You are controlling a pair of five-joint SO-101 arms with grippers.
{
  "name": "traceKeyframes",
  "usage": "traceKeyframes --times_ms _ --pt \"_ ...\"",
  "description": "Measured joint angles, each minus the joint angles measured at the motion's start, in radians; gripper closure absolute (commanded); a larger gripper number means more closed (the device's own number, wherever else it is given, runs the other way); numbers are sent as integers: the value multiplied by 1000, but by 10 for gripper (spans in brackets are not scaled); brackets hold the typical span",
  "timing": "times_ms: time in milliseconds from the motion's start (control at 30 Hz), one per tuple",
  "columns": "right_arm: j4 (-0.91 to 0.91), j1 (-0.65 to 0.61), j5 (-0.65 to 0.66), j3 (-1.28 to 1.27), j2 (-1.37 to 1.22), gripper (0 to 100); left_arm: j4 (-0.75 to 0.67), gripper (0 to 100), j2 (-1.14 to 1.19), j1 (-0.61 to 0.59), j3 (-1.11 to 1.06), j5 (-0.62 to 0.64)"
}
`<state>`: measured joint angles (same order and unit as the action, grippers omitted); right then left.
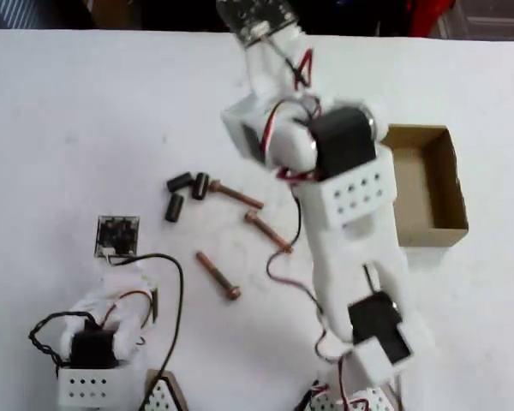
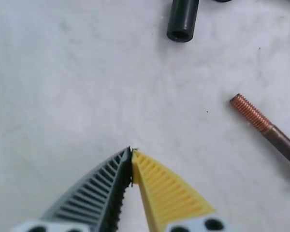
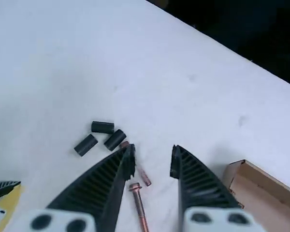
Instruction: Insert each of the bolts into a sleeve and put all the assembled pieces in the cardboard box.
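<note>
Three black sleeves (image 1: 179,181) (image 1: 200,186) (image 1: 173,207) lie left of centre on the white table. One copper bolt (image 1: 236,195) has its end at the mouth of the middle sleeve; whether it is inside I cannot tell. Two more bolts (image 1: 268,231) (image 1: 218,276) lie loose nearer the arms. My right gripper (image 3: 152,157) hangs open and empty high above the sleeves (image 3: 102,127) and a bolt (image 3: 139,208). My left gripper (image 2: 131,152) is shut on nothing, low over the table, short of a sleeve (image 2: 183,19) and a bolt's threaded end (image 2: 251,113).
The open cardboard box (image 1: 454,188) stands at the right, partly behind my right arm (image 1: 351,223); its corner (image 3: 261,188) sits beside the right fingers. My left arm (image 1: 90,360) is at the front left. Bare table lies far left.
</note>
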<state>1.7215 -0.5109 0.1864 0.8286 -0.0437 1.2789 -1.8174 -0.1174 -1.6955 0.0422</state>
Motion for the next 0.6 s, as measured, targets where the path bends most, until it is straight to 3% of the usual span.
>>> traceKeyframes --times_ms 367,600 --pt "-11 -54 0 -402 140 893 0 977 0 -28 0 0" --pt "-180 -55 -44 -661 140 893 0 977 0 -118 0 0"
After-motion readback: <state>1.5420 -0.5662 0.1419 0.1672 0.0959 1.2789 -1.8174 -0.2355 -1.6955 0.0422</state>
